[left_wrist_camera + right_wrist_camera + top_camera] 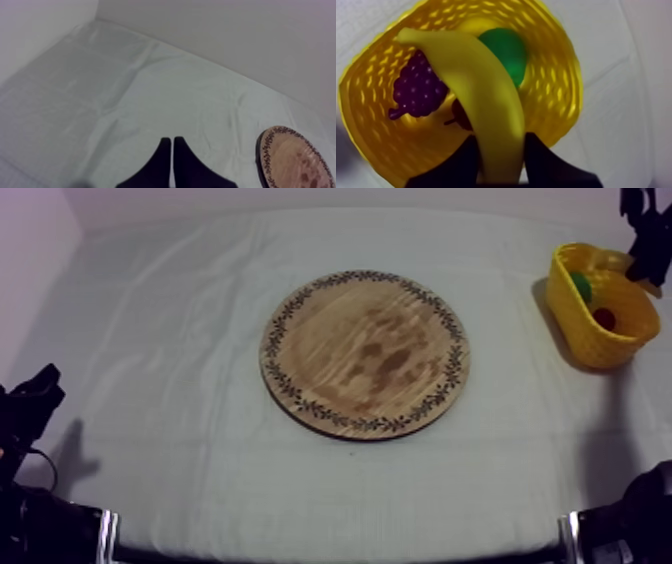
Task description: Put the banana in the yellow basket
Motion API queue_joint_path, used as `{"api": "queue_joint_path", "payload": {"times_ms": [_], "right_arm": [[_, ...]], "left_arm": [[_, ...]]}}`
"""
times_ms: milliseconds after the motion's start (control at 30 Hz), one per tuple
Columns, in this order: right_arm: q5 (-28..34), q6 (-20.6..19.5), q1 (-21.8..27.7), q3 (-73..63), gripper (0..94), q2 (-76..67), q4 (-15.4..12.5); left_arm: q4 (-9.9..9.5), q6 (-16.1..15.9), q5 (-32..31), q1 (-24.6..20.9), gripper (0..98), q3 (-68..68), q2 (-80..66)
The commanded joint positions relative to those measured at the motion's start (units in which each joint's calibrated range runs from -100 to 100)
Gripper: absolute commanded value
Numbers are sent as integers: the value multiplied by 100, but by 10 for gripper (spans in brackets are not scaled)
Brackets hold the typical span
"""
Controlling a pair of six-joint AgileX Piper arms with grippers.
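Observation:
The yellow banana [481,85] is clamped between the black fingers of my right gripper [501,150], which is shut on it directly above the yellow basket [366,145]. The banana's far end points into the basket, over a purple bunch of grapes [418,90], a green pear [508,50] and a small red fruit [461,115]. In the top view my right gripper [640,260] hangs over the basket [568,313] at the table's far right. The round wooden board [365,353] in the middle is bare. My left gripper [172,142] is shut on nothing, low at the left [35,393].
The board's patterned rim [270,150] lies well to the right of my left gripper. Bare grey-white cloth [170,338] spreads between the board and the left side. A pale wall runs along the table's far edge.

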Motion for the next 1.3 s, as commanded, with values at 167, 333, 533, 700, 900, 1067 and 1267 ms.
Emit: {"api": "queue_joint_path", "payload": {"times_ms": [167, 333, 533, 700, 900, 1067, 1267], "right_arm": [[-436, -129, -97, 215, 321, 105, -14], [-603, -273, -216, -18, 332, 383, 0], [-834, -473, -256, -291, 435, 700, -24], [-983, -562, -203, -301, 533, 690, -94], [-920, -553, -137, -220, 291, 353, -238], [-1347, -761, -126, 362, 52, -250, -296], [-3508, -2406, -307, 2111, 9, -1686, 202]], "left_arm": [[1, -1, -2, -1, 1, 4, 3], [1, -1, -2, -1, 1, 4, 3], [1, -1, -2, -1, 1, 4, 3], [1, -1, -2, -1, 1, 4, 3], [1, -1, -2, -1, 1, 4, 3], [1, -1, -2, -1, 1, 4, 3], [1, -1, -2, -1, 1, 4, 3]]}}
